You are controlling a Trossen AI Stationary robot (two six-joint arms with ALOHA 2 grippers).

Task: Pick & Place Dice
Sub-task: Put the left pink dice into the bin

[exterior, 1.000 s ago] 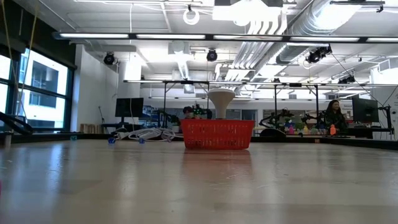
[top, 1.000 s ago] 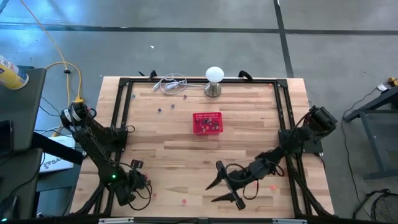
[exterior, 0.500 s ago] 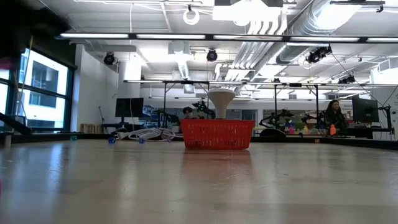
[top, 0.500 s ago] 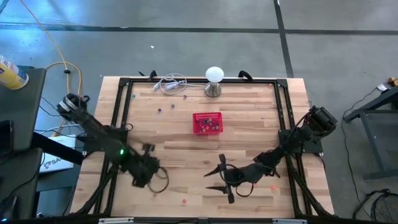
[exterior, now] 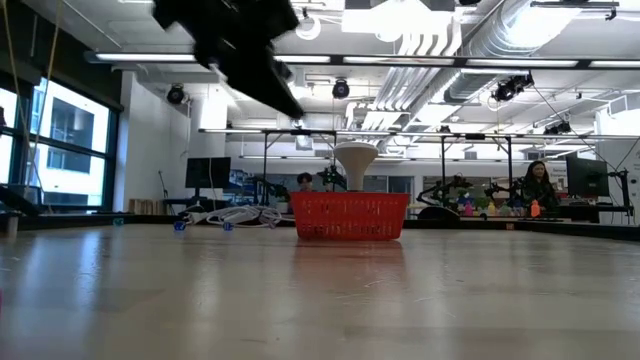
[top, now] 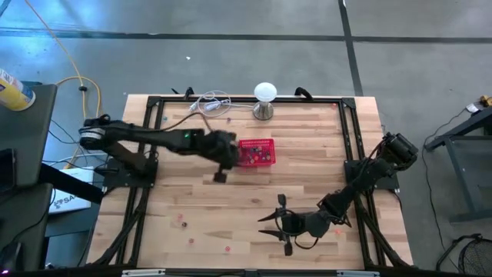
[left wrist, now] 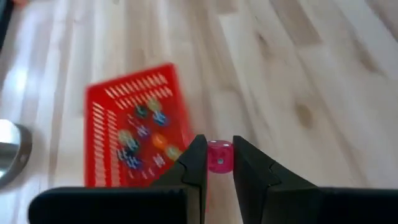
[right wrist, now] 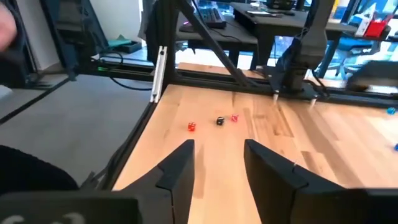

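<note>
Now left gripper [left wrist: 217, 163] jaws pinch a pink die [left wrist: 219, 155]; right gripper [right wrist: 219, 163] jaws gape.

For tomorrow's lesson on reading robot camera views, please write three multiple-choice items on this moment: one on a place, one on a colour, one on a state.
1. Where is the left gripper?
A. Beside the red basket
B. At the table's near right corner
C. Over the white lamp

2. What colour is the die between the left gripper's fingers?
A. Green
B. Pink
C. Dark

3. How is the right gripper?
A. Shut on a die
B. Shut on the basket rim
C. Open, holding nothing

Answers:
1. A: the high view shows the left arm stretched across the table, its gripper just left of the basket.
2. B: the left wrist view shows a pink die clamped between the dark fingers.
3. C: the right wrist view shows its fingers apart with bare table between them.
</note>
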